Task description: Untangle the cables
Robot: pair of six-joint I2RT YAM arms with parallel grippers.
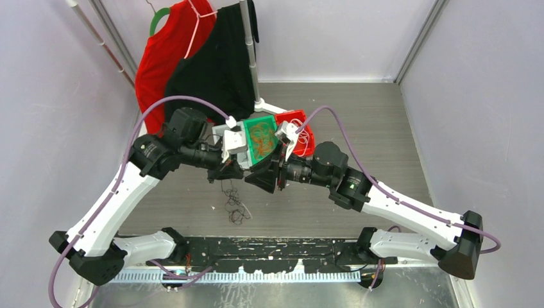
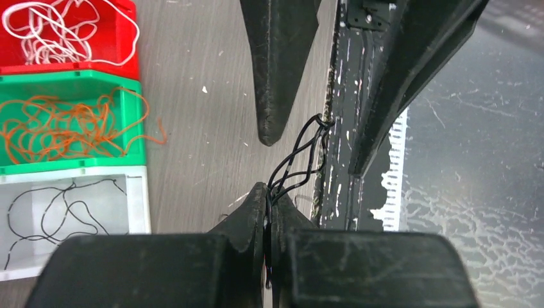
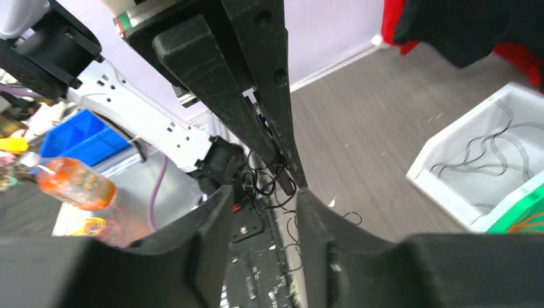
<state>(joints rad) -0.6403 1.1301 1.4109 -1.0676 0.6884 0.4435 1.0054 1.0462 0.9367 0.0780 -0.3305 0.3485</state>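
Observation:
A clump of black cables [image 2: 301, 154] is pinched in my left gripper [image 2: 269, 192], which is shut on it; loose black loops hang down from it to the table [image 1: 235, 206]. My right gripper [image 3: 263, 192] is open, nothing between its fingers, right next to the left gripper's closed fingers [image 3: 256, 102] and the strands [image 3: 272, 176]. In the left wrist view its two fingers [image 2: 276, 77] stand apart on either side of the cables' top loop. Orange cables lie in the green bin [image 2: 131, 90], white ones in the red bin [image 2: 125, 64], black ones in the white bin [image 2: 138, 205].
The three bins stand side by side behind the grippers [image 1: 260, 138]. A rack with red and black garments [image 1: 192, 64] stands at the back left. A black scuffed strip [image 1: 276, 247] runs along the near edge. A blue bin [image 3: 77, 138] and an orange bottle [image 3: 74, 183] lie beyond the table.

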